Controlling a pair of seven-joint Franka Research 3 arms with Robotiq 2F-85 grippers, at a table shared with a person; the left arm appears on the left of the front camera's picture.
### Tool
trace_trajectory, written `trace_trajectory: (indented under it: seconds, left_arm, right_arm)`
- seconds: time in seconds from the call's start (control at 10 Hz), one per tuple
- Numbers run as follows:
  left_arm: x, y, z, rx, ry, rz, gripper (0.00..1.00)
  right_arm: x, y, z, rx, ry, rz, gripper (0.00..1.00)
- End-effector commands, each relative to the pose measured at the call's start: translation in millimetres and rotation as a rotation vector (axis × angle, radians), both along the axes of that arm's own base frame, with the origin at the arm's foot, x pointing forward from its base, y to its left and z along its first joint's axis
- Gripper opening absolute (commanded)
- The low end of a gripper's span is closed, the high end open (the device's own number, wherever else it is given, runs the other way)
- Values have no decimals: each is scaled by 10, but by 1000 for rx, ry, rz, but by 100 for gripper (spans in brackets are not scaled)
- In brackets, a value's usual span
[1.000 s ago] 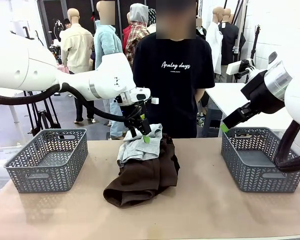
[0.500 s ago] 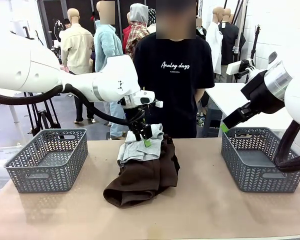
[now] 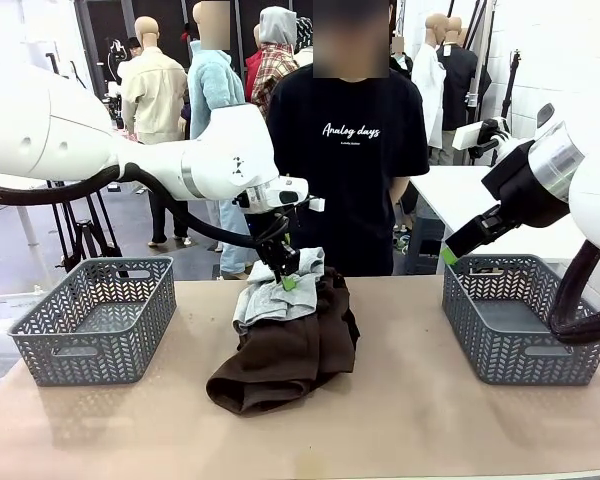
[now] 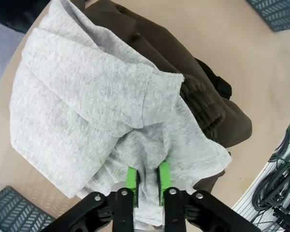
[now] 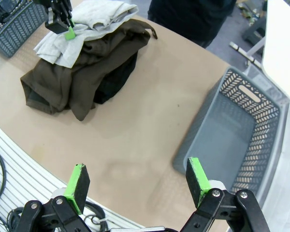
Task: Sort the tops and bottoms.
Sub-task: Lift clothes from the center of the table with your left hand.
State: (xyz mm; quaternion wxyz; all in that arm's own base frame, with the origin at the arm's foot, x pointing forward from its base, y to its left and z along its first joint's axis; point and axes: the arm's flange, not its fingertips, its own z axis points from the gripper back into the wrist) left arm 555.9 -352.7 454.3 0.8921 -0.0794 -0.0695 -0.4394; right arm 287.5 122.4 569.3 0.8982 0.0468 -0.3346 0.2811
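Left wrist view: jaws of left gripper (image 4: pixel 145 181) pinch grey top (image 4: pixel 87 106); right gripper (image 5: pixel 137 181) gapes empty.

- Your table (image 3: pixel 430 400) has a plain tan top, seen across the whole width of the front view.
- At your robot's left end stands a grey lattice basket (image 3: pixel 95 320), upright and well apart from the clothes.
- At the right end stands a second grey basket (image 3: pixel 520 320) of the same kind, also upright.
- Between them, near the far edge, you see dark brown trousers (image 3: pixel 280 365) heaped on the tabletop.
- A black garment (image 5: pixel 113 82) shows under the trousers, touching the table.
- A light grey garment (image 3: pixel 265 300) lies on the heap's far left side, its edge draping onto the table.
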Motion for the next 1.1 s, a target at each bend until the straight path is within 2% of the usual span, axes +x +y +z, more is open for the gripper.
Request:
trace_trajectory:
  seconds: [0.0,0.2,0.3,0.6,0.7,0.9,1.0]
  left_arm:
    - [-79,68,-3,9,11,47,0]
    - [-123,165,23,-64,35,86,0]
    - [8,21,9,-2,5,28,0]
    - [13,39,15,-16,14,43,0]
    - [69,62,438,-28,-29,64,0]
    - [261,53,1381,14,-220,68,0]
    - [330,28,1679,23,-295,51,0]
  right_arm:
    - [33,1,-15,-1,-5,2,100]
    - [33,1,-15,-1,-5,2,100]
    - [33,1,-15,-1,-5,2,100]
    - [33,1,-15,-1,-5,2,100]
    - [33,1,-15,-1,-5,2,100]
    - [33,1,-15,-1,-5,2,100]
    - [33,1,-15,-1,-5,2,100]
